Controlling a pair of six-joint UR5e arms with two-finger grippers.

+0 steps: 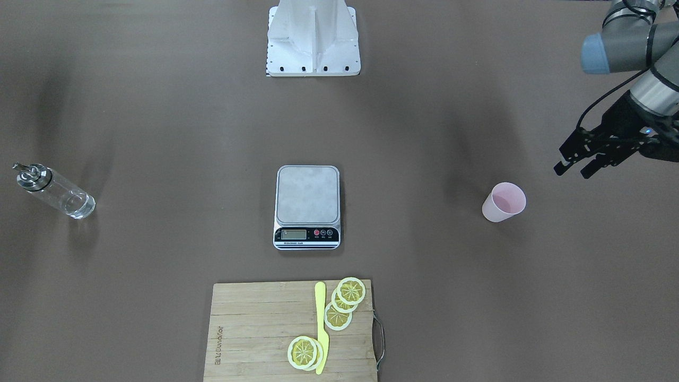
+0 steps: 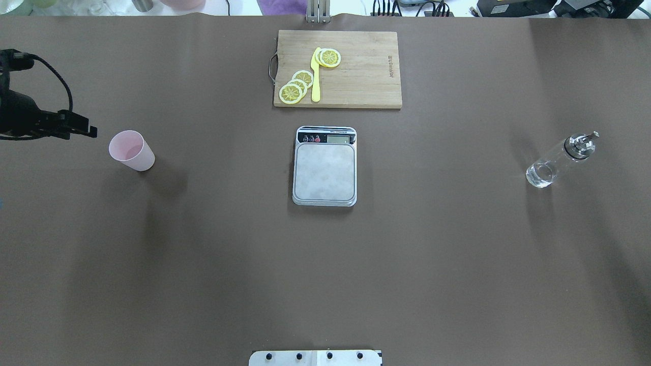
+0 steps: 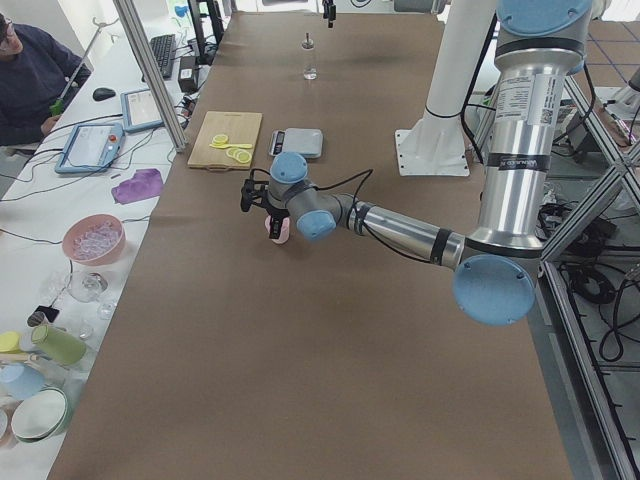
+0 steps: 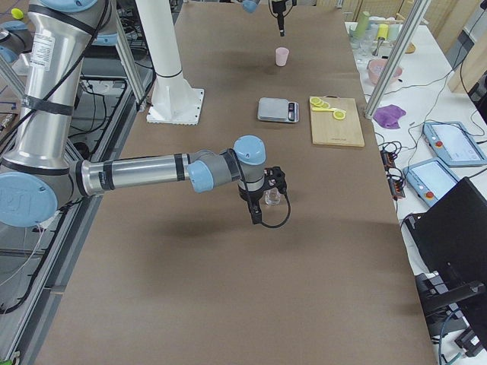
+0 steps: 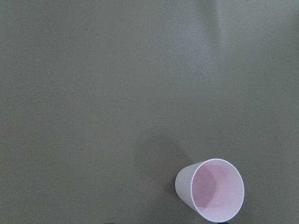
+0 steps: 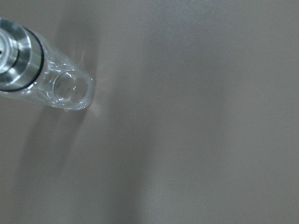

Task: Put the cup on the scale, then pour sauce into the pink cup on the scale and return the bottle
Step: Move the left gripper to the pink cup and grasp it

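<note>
Tapering pink plastic cup (image 1: 504, 202), brushed-steel scale (image 1: 307, 193)

**Silver tubes, blue caps, black gripper**

We find both arms built alike. The left arm (image 3: 400, 232) and the right arm (image 4: 137, 173) are brushed silver tubes joined by grey housings with round pale blue caps (image 3: 493, 290). A printed label (image 3: 520, 125) wraps the left arm's thick link. A black cable (image 2: 69, 96) runs to the left gripper (image 1: 572, 171), a black open-framed linkage carrying a small blue light (image 1: 648, 131). The white pedestal (image 1: 313, 37) shows a row of dark screws (image 1: 303, 68).
</note>
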